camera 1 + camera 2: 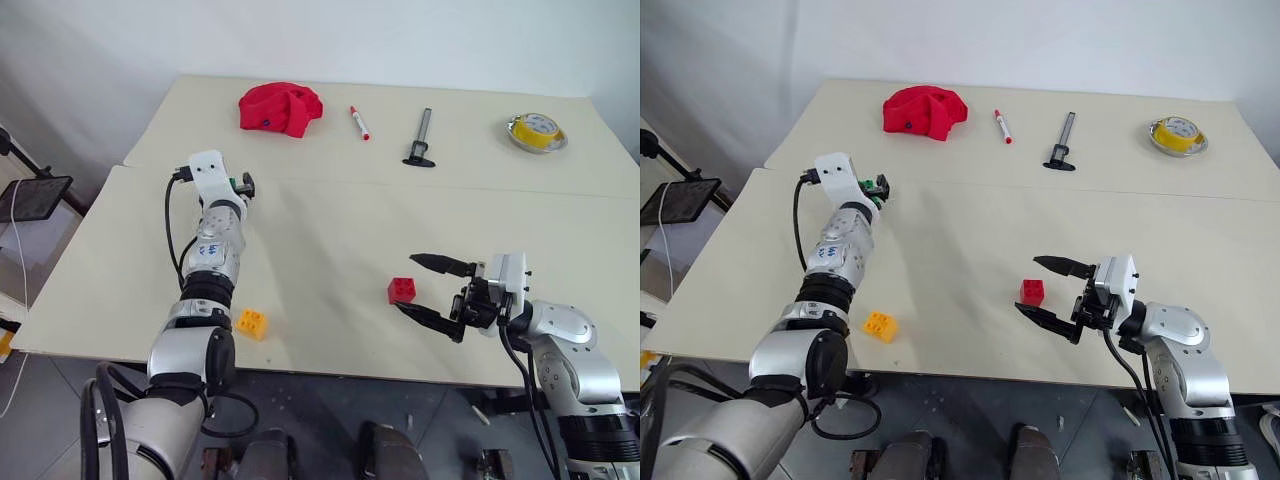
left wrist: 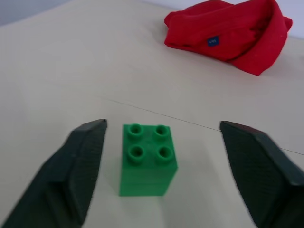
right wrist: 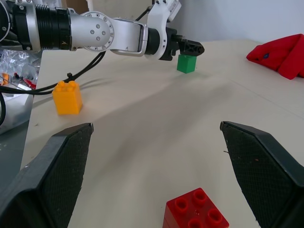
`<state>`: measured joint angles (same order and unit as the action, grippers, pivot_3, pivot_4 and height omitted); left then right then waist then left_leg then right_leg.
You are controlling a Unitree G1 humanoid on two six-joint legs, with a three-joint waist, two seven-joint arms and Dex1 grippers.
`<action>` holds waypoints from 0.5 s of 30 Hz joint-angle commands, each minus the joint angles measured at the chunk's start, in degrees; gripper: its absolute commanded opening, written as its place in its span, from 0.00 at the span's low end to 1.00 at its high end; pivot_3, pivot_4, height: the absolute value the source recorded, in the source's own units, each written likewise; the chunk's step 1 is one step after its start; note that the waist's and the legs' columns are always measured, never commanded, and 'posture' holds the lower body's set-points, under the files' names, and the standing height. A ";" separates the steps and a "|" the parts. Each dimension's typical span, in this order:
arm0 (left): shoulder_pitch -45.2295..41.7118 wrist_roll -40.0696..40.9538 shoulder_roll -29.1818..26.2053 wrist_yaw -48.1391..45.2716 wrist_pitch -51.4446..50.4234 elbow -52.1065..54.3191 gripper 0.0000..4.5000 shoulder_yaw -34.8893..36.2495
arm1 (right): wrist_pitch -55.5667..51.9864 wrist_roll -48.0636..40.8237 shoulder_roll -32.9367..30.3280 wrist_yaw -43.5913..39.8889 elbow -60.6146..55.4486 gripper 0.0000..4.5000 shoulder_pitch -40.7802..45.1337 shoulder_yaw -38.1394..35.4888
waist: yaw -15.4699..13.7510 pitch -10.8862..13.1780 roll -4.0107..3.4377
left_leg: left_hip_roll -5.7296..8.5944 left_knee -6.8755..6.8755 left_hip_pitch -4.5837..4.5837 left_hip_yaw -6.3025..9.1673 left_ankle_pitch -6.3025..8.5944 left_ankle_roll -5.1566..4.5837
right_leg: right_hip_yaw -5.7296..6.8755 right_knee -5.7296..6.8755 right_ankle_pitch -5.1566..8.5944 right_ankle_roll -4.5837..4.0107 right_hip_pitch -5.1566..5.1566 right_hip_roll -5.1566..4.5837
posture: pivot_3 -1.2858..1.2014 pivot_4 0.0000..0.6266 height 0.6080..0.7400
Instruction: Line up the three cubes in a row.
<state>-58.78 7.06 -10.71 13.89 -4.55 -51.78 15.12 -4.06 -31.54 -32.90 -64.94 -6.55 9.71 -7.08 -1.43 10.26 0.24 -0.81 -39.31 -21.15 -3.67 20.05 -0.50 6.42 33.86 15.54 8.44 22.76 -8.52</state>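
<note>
Green plastic studded cube (image 2: 147, 159) sits on the beige table (image 1: 330, 230) between the wide-open fingers of the left gripper (image 2: 166, 175), touching neither. Red studded cube (image 1: 402, 290) lies at four o'clock from it, just before the open right gripper (image 1: 432, 290). Orange-yellow studded cube (image 1: 251, 323) rests at six o'clock, near the table's front edge.

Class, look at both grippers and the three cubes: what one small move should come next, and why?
Probably close the left gripper on the green cube. Its open fingers already stand on either side of the cube, apart from it. The green cube lies far from the red cube and the orange cube, so it must be carried nearer to form a row.
</note>
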 commanded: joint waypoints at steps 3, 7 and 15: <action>-0.49 -0.81 -0.77 2.20 0.58 1.18 0.99 0.05 | 0.45 -0.37 0.15 -0.05 -1.02 1.00 -0.01 -0.17 | -0.07 0.00 0.00 | 0.00 0.00 0.00 0.00 0.00 0.00 | 0.00 0.00 0.00 0.00 0.00 0.00 | 0.52 0.24 1.00; -1.56 -1.23 -0.33 2.35 -0.44 -1.98 0.99 -0.64 | 0.35 -0.35 0.31 -0.03 -1.21 1.00 -0.05 0.17 | -0.06 0.00 0.00 | 0.00 0.00 0.00 0.00 0.00 0.00 | 0.00 0.00 0.00 0.00 0.00 0.00 | 0.52 0.24 1.00; -3.19 -2.10 -1.22 1.48 1.05 -7.92 0.90 -1.76 | 0.38 -0.44 0.45 0.33 -1.74 1.00 0.15 0.62 | -0.04 0.00 0.00 | 0.01 0.00 -0.01 0.00 0.00 0.00 | 0.01 0.00 0.00 0.00 0.00 0.00 | 0.52 0.24 1.00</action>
<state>-60.14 5.89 -11.29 15.28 -4.97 -60.00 13.89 -4.08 -31.53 -32.82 -64.72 -6.55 9.71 -6.37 -1.47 10.26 0.25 -0.81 -39.31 -21.16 -3.67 20.05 -0.50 6.43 33.86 15.54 8.44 22.76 -8.52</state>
